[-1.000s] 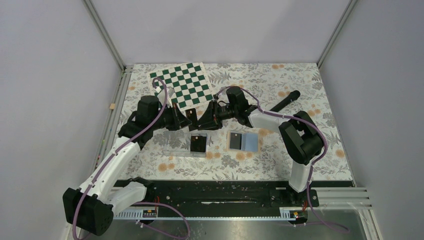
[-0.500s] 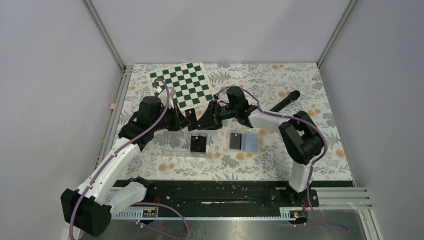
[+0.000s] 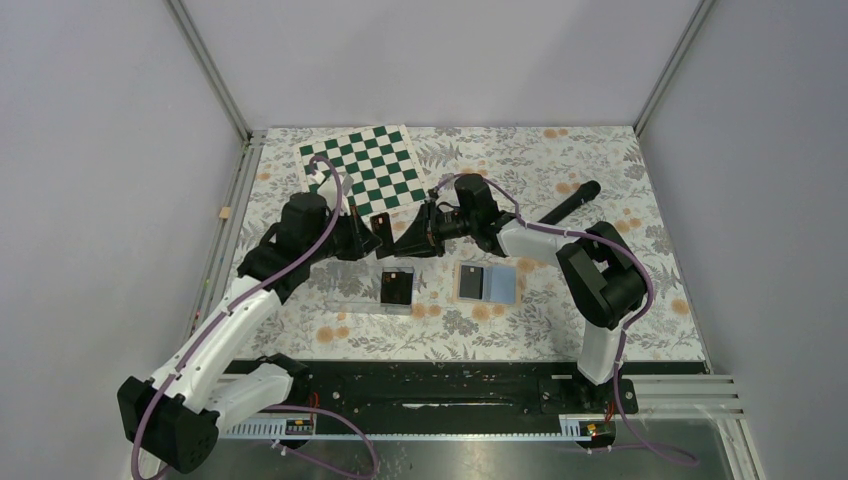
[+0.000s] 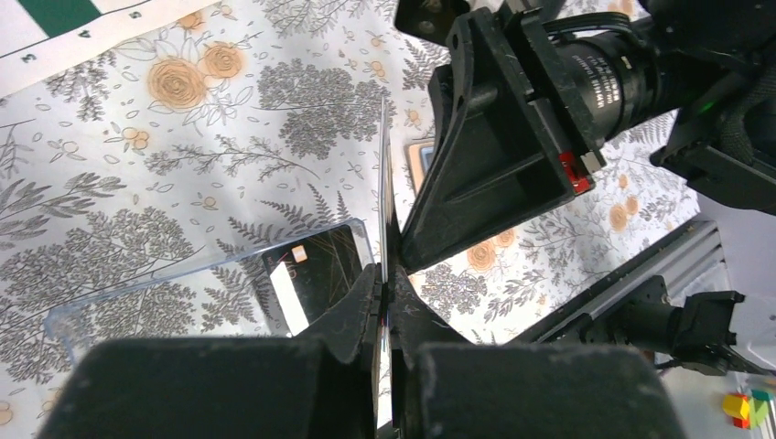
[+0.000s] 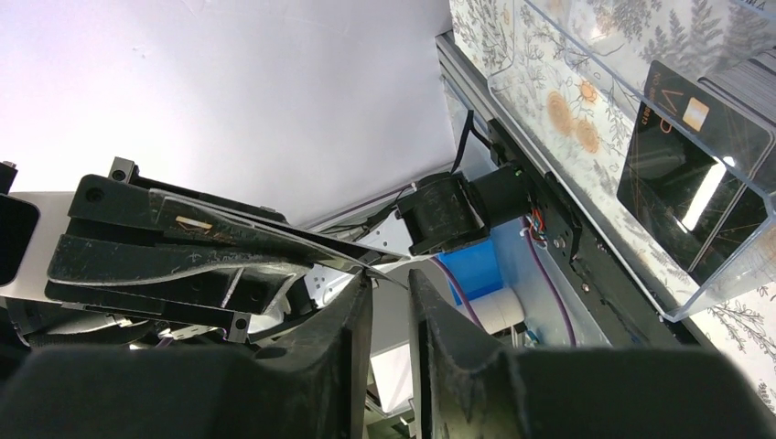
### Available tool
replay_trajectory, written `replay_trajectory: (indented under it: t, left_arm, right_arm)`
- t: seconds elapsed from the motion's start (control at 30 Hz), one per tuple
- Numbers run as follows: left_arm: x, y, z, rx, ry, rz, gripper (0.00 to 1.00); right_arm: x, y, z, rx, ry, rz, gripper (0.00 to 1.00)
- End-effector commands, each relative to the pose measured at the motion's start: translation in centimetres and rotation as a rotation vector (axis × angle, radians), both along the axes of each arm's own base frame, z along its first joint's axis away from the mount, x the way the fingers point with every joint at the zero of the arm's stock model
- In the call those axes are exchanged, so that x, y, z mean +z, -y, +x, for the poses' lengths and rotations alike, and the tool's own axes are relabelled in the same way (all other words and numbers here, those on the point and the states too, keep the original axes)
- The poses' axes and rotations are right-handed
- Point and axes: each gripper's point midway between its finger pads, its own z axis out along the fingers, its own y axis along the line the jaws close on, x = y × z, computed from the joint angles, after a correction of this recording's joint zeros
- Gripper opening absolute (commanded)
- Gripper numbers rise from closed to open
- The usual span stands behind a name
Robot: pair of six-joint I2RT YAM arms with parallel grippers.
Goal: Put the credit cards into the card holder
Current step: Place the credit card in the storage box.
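Black plastic, seen edge-on as a thin line from the left wrist: held card (image 4: 384,183), clamped at its near end in the left gripper (image 4: 382,279), jaws tight on both faces, the far end sticking up and away above the table (image 3: 600,320).

Just right of that card, nearly touching its edge, one dark finger of the right gripper (image 5: 389,283), pointed back toward the left one.

From the right wrist, a different account: jaws narrow but apart, a slim gap between the fingers, the pale glinting corner of the held card reaching into that gap. Contact with either pad impossible to judge.

From above, only two dark gripper noses meeting tip to tip, well off the floral cloth, near the front corner of the chessboard mat (image 3: 365,170); no sight there of jaws or gap, the held card a small dark sliver between them.

Below and just right of the meeting point, nearer the arm bases, a clear tray (image 3: 350,300) with a tray card (image 3: 397,287) at its right end, gold chip showing in both wrist views.

Further right, well apart from both grippers, the card holder (image 3: 500,284), lying open on the cloth, light blue lining up, a dark card (image 3: 469,281) on its left half. Clear only from the top camera.

Far right, a black marker (image 3: 572,203), lying at an angle.
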Motion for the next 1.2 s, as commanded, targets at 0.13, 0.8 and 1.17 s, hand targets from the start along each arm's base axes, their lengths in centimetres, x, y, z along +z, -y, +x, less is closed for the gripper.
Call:
replay_trajectory:
  t: [0.13, 0.8, 1.17]
  left_arm:
    - [-2.4, -0.5, -0.7, 0.009, -0.087, 0.102, 0.00]
    - [-4.8, 2.6, -2.2, -0.132, -0.241, 0.002, 0.00]
    - [-6.9, 4.6, -2.8, -0.188, -0.357, -0.099, 0.00]
  right_arm:
    - [4.2, -0.6, -0.1, 0.030, 0.120, 0.116, 0.24]
    - [5.5, 0.6, 1.0, 0.007, 0.205, 0.211, 0.16]
    - [7.7, 2.1, 0.7, -0.013, 0.292, 0.307, 0.14]
